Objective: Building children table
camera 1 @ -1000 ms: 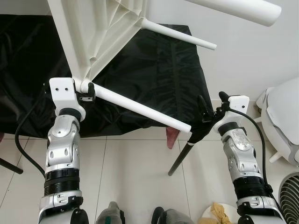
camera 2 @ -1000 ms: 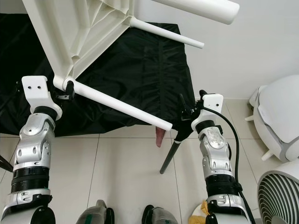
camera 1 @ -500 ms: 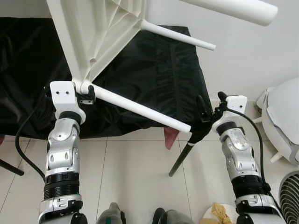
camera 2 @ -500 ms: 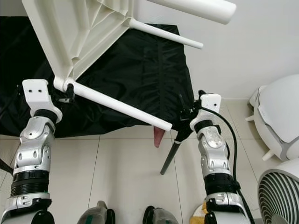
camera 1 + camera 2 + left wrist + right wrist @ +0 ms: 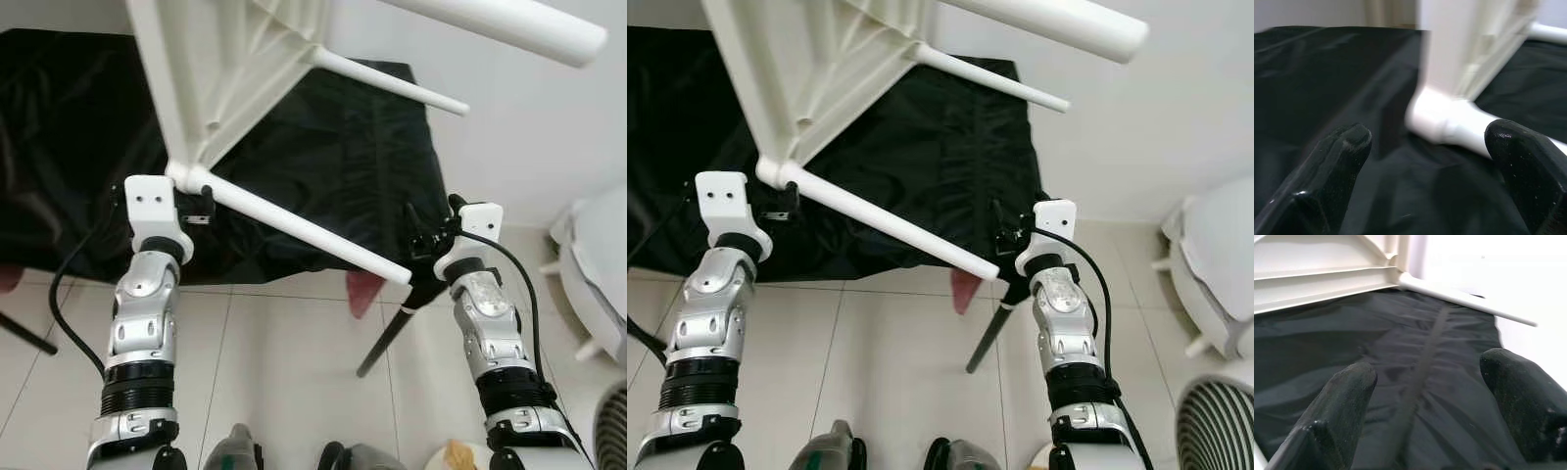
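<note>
The white children's table (image 5: 225, 69) stands tilted on its edge on a black cloth, underside toward me. Its white legs stick out, one long leg (image 5: 294, 227) slanting down to the right. My left gripper (image 5: 201, 206) is at that leg's base by the table corner. In the left wrist view the left gripper (image 5: 1429, 132) is open, with the leg's socket (image 5: 1437, 117) just ahead between the fingers. My right gripper (image 5: 419, 230) is near the leg's free end (image 5: 400, 273), open over the cloth (image 5: 1420, 382), with nothing between its fingers.
The black cloth (image 5: 333, 166) covers a larger table with a black leg (image 5: 387, 338) slanting to the tiled floor. Something pink (image 5: 364, 291) hangs under its edge. A white rounded object (image 5: 598, 284) stands at the right. A white wall is behind.
The camera has shifted slightly. My right gripper has come a little closer to the free end of the long leg. The left gripper stays at the leg's base.
</note>
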You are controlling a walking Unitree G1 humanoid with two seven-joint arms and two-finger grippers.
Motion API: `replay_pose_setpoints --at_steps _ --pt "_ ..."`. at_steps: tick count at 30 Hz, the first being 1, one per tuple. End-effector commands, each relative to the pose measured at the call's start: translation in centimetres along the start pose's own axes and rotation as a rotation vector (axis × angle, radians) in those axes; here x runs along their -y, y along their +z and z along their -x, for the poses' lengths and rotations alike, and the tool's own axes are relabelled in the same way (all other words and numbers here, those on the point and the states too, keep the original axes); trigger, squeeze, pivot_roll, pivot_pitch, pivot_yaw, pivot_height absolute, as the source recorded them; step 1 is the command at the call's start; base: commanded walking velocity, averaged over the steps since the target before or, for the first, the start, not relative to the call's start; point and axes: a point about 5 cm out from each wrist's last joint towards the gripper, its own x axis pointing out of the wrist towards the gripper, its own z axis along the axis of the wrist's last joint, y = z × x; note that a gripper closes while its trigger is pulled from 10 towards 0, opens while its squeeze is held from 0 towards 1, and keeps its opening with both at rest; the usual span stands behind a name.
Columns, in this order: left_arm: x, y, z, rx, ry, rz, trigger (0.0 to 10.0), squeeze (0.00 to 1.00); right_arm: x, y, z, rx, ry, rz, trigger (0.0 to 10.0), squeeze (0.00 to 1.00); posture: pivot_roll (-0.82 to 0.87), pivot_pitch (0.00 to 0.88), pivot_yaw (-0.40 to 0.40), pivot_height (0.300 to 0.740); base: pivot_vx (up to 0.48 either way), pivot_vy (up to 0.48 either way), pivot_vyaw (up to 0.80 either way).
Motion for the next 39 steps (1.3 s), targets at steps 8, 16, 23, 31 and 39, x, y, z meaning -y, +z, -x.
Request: replay_pose_setpoints --at_steps 8,16,23,31,39 --pt "0.3 0.2 -0.5 0.008 0.024 -0.010 10.0 0.00 0.9 -0.3 0.3 0.011 -0.042 -0.017 10.0 0.00 0.05 0.026 -0.025 0.740 0.000 0.000 0.06" --pt "0.6 -0.1 -0.4 0.001 0.017 -0.010 10.0 0.00 1.3 -0.4 0.5 0.008 -0.055 0.000 10.0 0.00 0.05 0.018 -0.029 0.740 0.000 0.000 0.00" --pt "1.0 -0.3 -0.2 -0.005 0.007 0.007 10.0 0.00 1.7 -0.6 0.6 0.004 -0.061 0.010 10.0 0.00 0.05 0.011 -0.035 0.740 0.000 0.000 0.00" --pt "0.7 -0.6 -0.1 -0.010 0.019 0.029 10.0 0.00 2.0 -0.6 0.7 0.004 -0.078 0.014 10.0 0.00 0.05 0.015 -0.038 0.740 0.000 0.000 0.00" --pt "0.7 -0.8 0.0 -0.022 0.023 0.044 10.0 0.00 2.2 -0.7 0.9 0.002 -0.086 0.017 10.0 0.00 0.05 0.025 -0.042 0.740 0.000 0.000 0.00"
